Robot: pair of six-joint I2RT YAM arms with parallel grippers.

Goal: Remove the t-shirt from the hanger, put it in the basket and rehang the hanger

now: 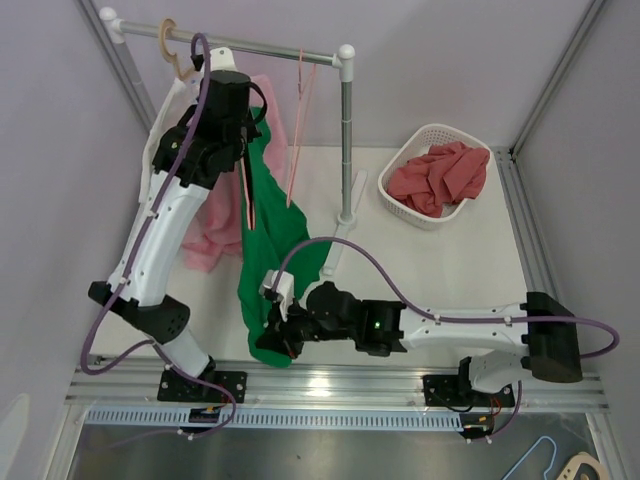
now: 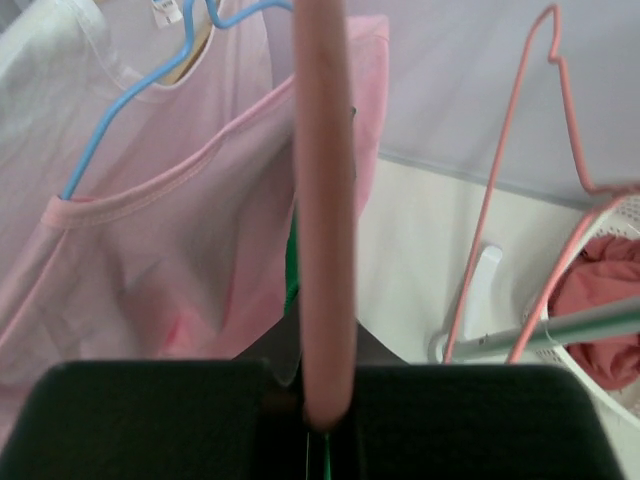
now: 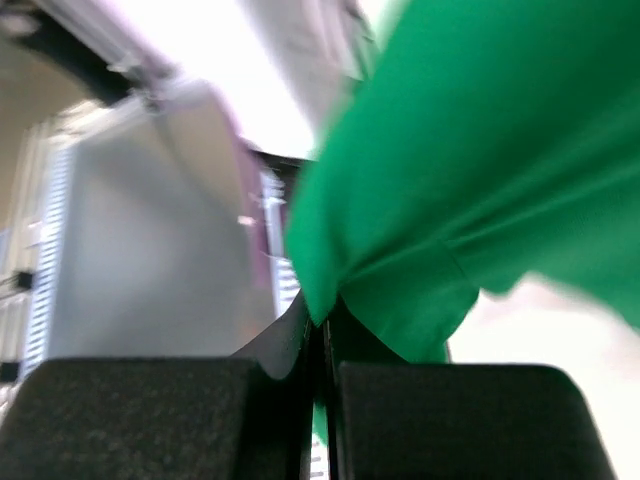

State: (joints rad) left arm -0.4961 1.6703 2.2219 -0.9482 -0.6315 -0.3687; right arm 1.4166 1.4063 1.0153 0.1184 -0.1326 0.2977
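Two pincers share the work just below and in front of the grey metal clothes rail (image 1: 270, 46). The left pincer (image 2: 322, 415) sits high, close under the rail's left half, and is clamped shut on the green t-shirt, with the rounded bar of a pink hanger (image 2: 325, 200) passing in front of its fingers in the left wrist view. The green fabric t-shirt (image 1: 275, 245) drapes from the left pincer down toward the near edge of the white tabletop (image 1: 450, 270), well below the rail. Its lower part is pinched in the right pincer (image 3: 322, 340), whose fingers are pressed almost together on a fold of the green cloth. A pale pink garment (image 2: 180, 230) on a thin blue wire hanger (image 2: 100, 140) hangs left of the t-shirt, beside it. A bare thin pink wire hanger (image 1: 298, 130) dangles from the rail toward its right end. Right of the rail's upright post, a white slotted plastic basket (image 1: 405, 165) stands on the tabletop with a crumpled red cloth (image 1: 440, 175) inside it.
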